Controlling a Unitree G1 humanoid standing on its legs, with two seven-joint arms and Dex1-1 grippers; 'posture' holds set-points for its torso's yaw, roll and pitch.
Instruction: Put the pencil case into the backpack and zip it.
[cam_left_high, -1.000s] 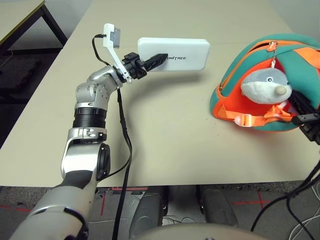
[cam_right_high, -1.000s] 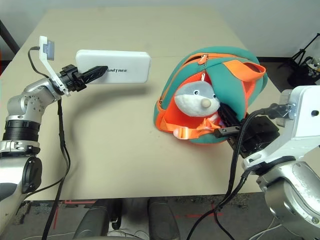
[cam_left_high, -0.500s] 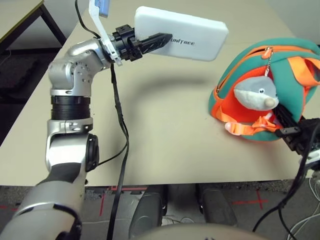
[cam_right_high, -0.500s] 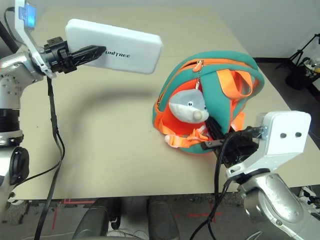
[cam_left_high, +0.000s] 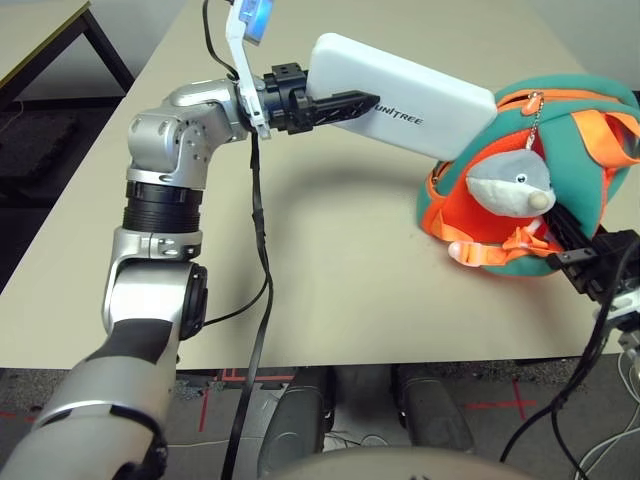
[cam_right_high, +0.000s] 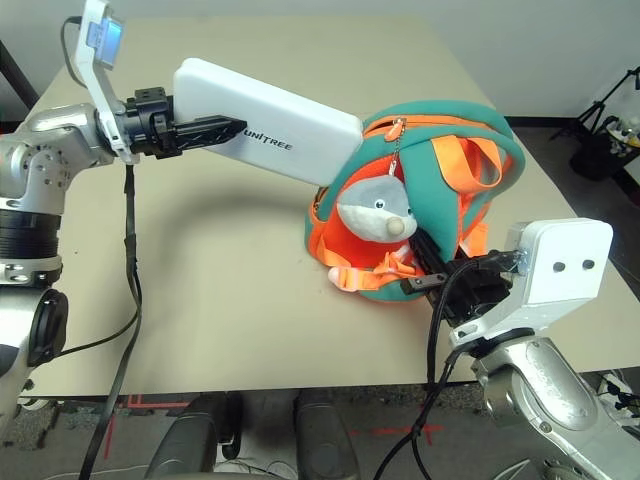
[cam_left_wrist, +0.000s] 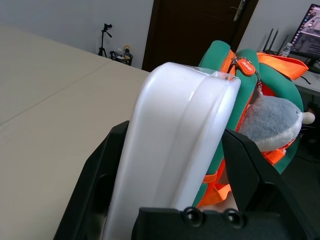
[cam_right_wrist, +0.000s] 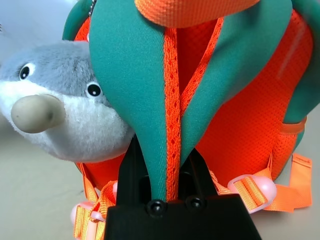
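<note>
Head view – backpack (cam_right_high: 470, 150): small, domed, teal with orange trim, standing near the desk's (cam_right_high: 230, 300) right edge; its orange zipper track gapes along the top, contents hidden.
Head view – pencil case (cam_left_high: 400, 95): flat white hard shell with rounded corners, dark "UNITREE" lettering; held in the air, tilted, its far end at the backpack's opening.
Head view – left gripper (cam_left_high: 340, 103): black fingers clamped on the pencil case's near end.
Head view – charm (cam_right_high: 375, 208): grey-white plush animal on a bead chain.
Left wrist view – pencil case (cam_left_wrist: 175, 150): glossy edge between both fingers (cam_left_wrist: 250, 165), backpack just beyond.
Right wrist view – right gripper (cam_right_wrist: 167, 175): fingers pinched on a teal, orange-edged strap (cam_right_wrist: 170, 95) of the backpack.
</note>
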